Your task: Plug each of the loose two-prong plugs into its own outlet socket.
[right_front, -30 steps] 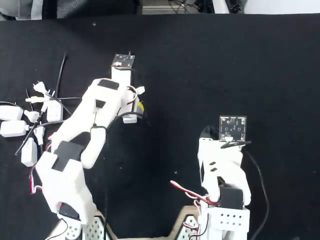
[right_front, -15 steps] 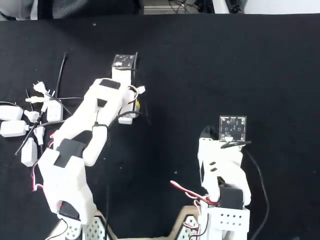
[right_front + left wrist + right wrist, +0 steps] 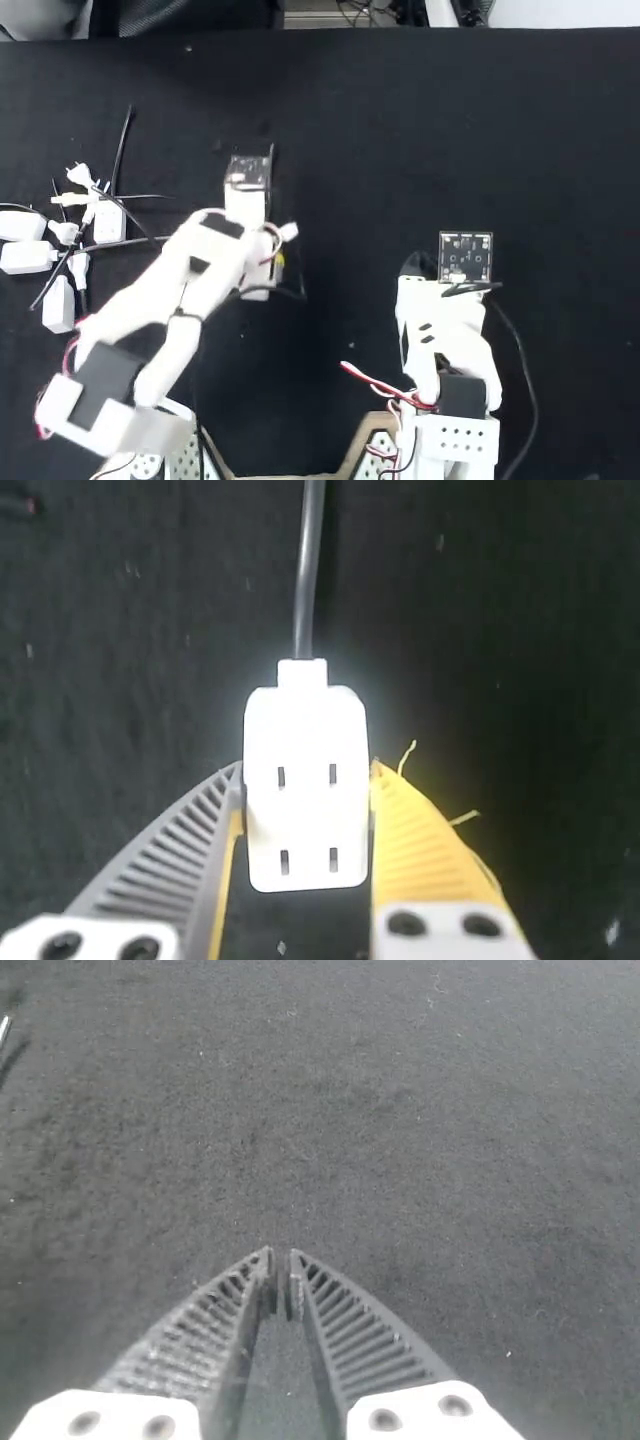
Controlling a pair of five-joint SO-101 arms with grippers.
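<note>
A white outlet block (image 3: pixel 304 730) with two pairs of slots and a black cord (image 3: pixel 308 570) sits between the grey and yellow fingers of my left gripper (image 3: pixel 305 775), which is shut on it. From above, that gripper (image 3: pixel 265 278) hangs left of the table's middle, its arm covering most of the block. Loose white two-prong plugs (image 3: pixel 75 180) and other white outlet blocks (image 3: pixel 25 257) lie tangled with black cords at the left edge. My right gripper (image 3: pixel 280 1280) is shut on nothing above bare black cloth, and in the high view it (image 3: pixel 414 266) sits right of centre.
The black tabletop (image 3: pixel 420 130) stretches wide to the far and right sides. A black cable (image 3: pixel 520 370) runs along the right arm toward the near edge. Both arm bases stand at the near edge.
My left arm has drawn back toward the near edge with the outlet block in its grip, dragging the cord along. The right arm has kept still.
</note>
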